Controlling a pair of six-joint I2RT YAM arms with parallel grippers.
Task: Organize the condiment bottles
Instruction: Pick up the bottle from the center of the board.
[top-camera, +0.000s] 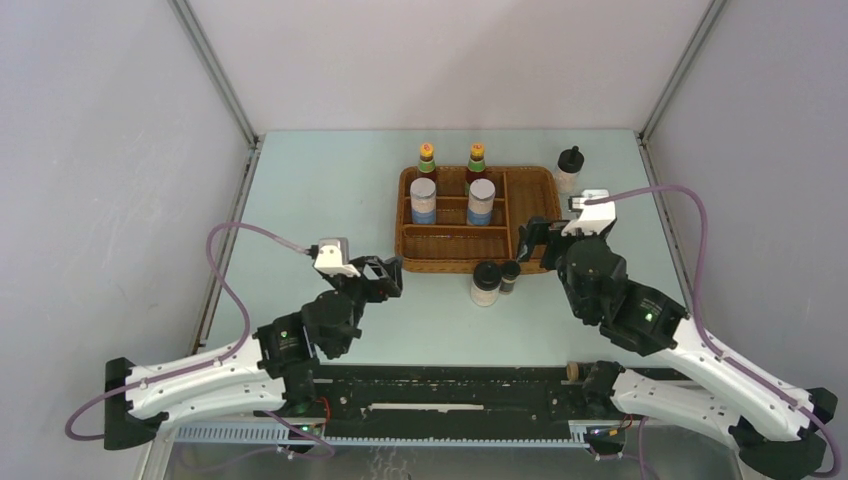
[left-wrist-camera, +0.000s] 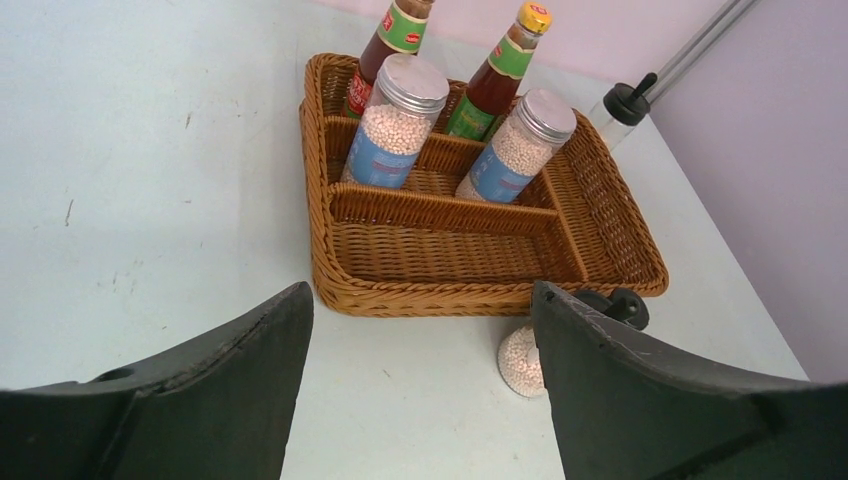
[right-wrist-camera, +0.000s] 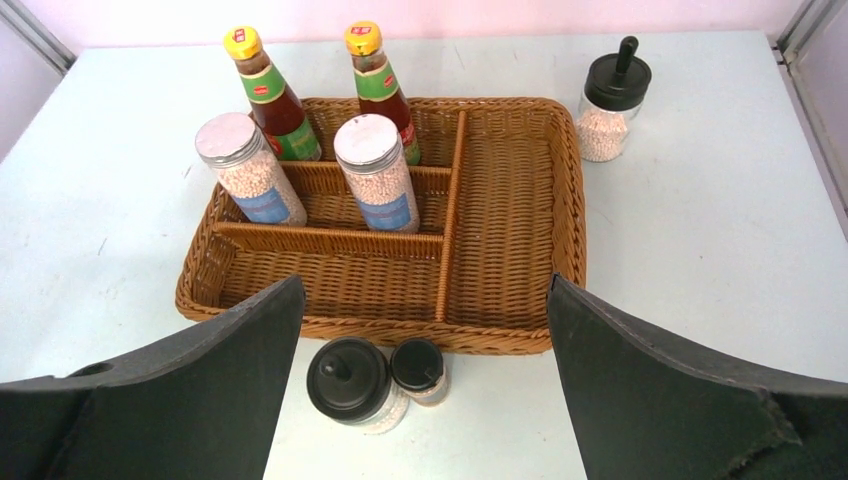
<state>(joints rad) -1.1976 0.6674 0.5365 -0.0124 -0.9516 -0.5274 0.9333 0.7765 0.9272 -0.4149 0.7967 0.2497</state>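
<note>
Two dark sauce bottles with yellow caps (top-camera: 427, 160) (top-camera: 476, 160) stand in the back cells of the wicker tray (top-camera: 403, 215). Two silver-topped shakers (top-camera: 423, 200) (top-camera: 481, 201) stand just in front of them. One white black-capped jar (top-camera: 570, 168) stands outside the tray at its back right corner. Another (right-wrist-camera: 350, 380) stands with a tiny dark bottle (right-wrist-camera: 418, 368) on the table at the tray's front edge. Only one tiny bottle shows. My left gripper (top-camera: 390, 277) is open and empty, left of the tray's front corner. My right gripper (top-camera: 533, 243) is open and empty above the tray's front right corner.
The tray's long front cell and right cell (right-wrist-camera: 510, 200) hold nothing. Grey walls with metal posts (top-camera: 215, 75) close in the table on the left, back and right. The arms' base rail (top-camera: 450, 395) runs along the near edge.
</note>
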